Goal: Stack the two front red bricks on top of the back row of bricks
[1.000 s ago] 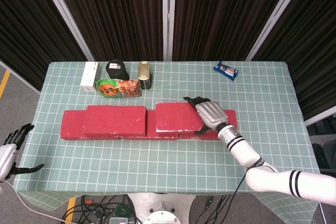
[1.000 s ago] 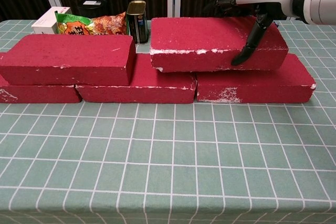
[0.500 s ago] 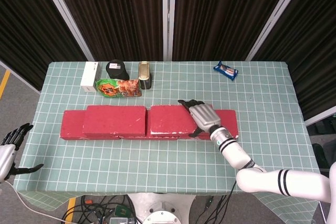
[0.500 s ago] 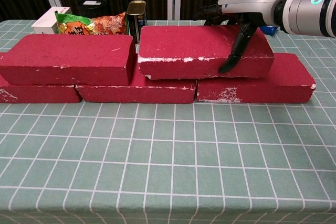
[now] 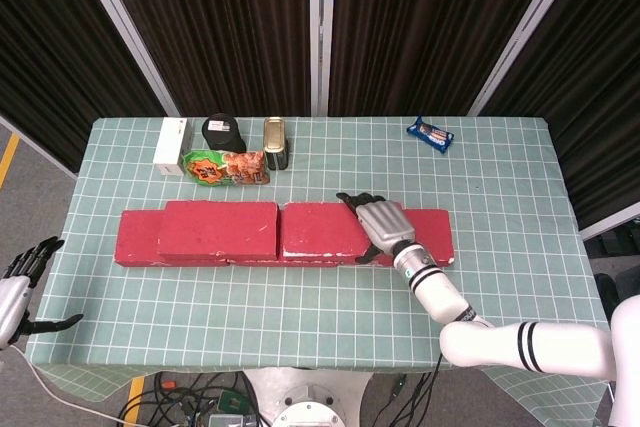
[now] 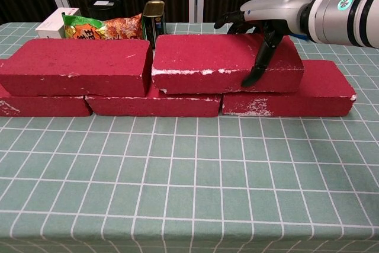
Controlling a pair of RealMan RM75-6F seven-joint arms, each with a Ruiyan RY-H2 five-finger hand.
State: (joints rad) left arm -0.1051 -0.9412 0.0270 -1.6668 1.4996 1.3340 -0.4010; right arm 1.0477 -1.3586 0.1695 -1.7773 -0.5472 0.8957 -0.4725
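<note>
Two upper red bricks (image 6: 74,63) (image 6: 225,63) (chalky white edges) lie flat, nearly end-to-end, atop the back row (image 6: 155,102).

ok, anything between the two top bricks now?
Nothing. Chest view shows only a narrow bare gap between the left top brick and the right top brick, which the right hand grips.

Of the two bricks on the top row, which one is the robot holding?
The top-row brick on the right: the right hand grips its right end, fingers down its front face. The top-row brick on the left lies untouched.
</note>
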